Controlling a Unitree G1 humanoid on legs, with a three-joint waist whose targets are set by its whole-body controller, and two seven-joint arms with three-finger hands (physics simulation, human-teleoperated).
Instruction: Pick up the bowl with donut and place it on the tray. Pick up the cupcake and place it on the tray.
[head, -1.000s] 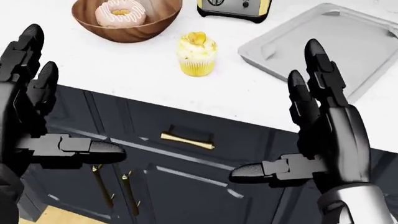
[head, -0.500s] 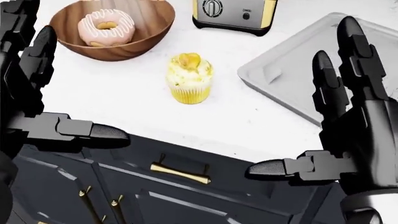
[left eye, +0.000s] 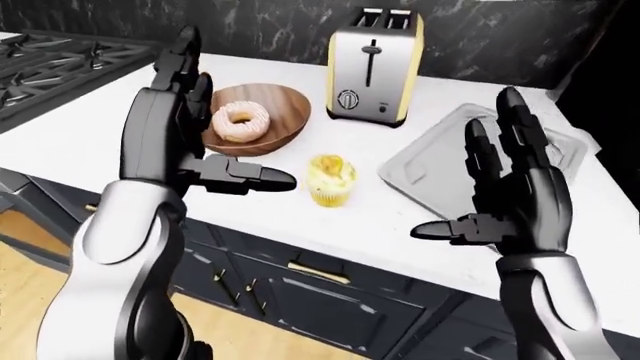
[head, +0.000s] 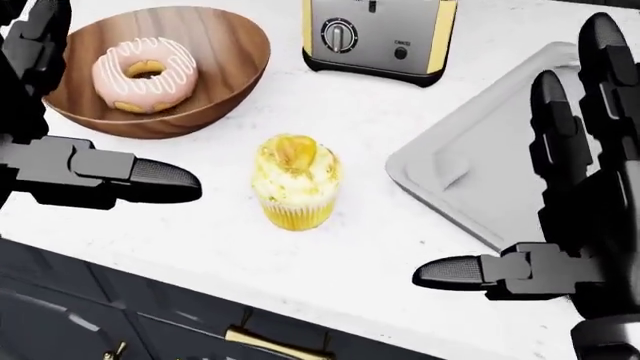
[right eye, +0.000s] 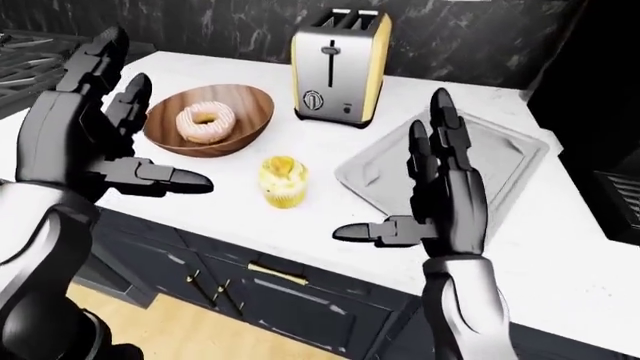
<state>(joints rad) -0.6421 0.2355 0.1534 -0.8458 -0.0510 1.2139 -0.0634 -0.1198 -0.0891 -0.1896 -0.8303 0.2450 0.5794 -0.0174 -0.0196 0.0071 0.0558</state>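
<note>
A wooden bowl (head: 215, 52) holding a pink-iced donut (head: 145, 71) sits on the white counter at the upper left of the head view. A yellow cupcake (head: 297, 184) stands to the right of and below it, apart from the bowl. The grey tray (head: 500, 150) lies at the right with nothing on it. My left hand (right eye: 150, 127) hovers open over the counter beside the bowl, its thumb pointing toward the cupcake. My right hand (right eye: 385, 169) is open, fingers upright, above the tray's near edge. Neither hand touches anything.
A silver and yellow toaster (left eye: 372, 67) stands above the cupcake, between bowl and tray. A gas stove (left eye: 50, 56) is at the far left. Dark cabinets with gold handles (left eye: 320, 270) run below the counter edge. A dark marble wall backs the counter.
The camera has moved closer and over the counter, so bowl, cupcake and tray sit lower and larger in the head view. Both hands stay open and have come forward above the counter.
</note>
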